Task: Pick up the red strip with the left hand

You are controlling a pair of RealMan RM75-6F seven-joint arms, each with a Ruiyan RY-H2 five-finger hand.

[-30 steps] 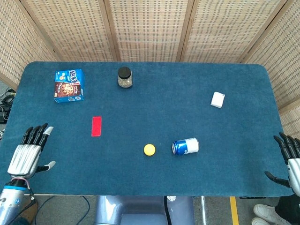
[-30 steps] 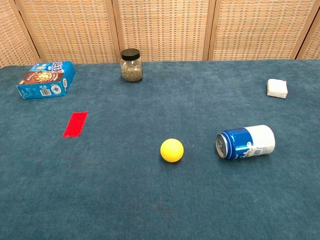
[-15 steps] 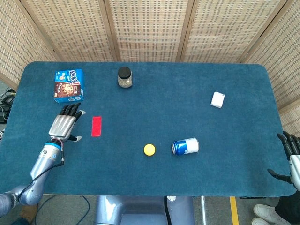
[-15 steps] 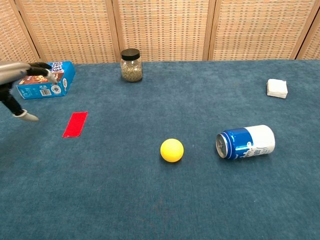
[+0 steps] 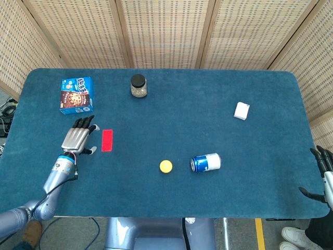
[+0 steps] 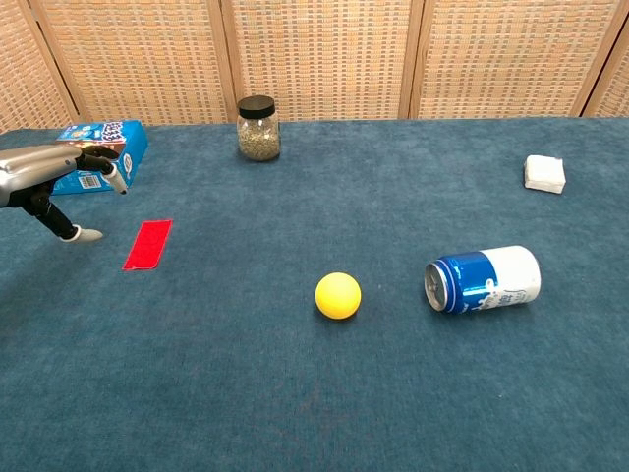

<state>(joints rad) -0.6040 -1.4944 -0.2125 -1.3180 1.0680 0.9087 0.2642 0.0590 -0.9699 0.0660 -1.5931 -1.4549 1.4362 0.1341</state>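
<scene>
I am on the approach step: my left hand (image 5: 78, 139), fingers spread and empty, hovers just beside the red strip (image 5: 106, 140) lying flat on the blue table (image 5: 208, 120). Next I must lower my fingertips onto it.

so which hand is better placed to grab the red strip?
Left. The left hand hovers open right beside the red strip; the right hand sits at the table's far right edge.

No text can be read with certainty. The blue snack box (image 5: 77, 95) left of the jar (image 5: 138, 86) carries white characters and a barcode label, both too small to make out; the can's (image 6: 484, 278) print is likewise illegible.
</scene>
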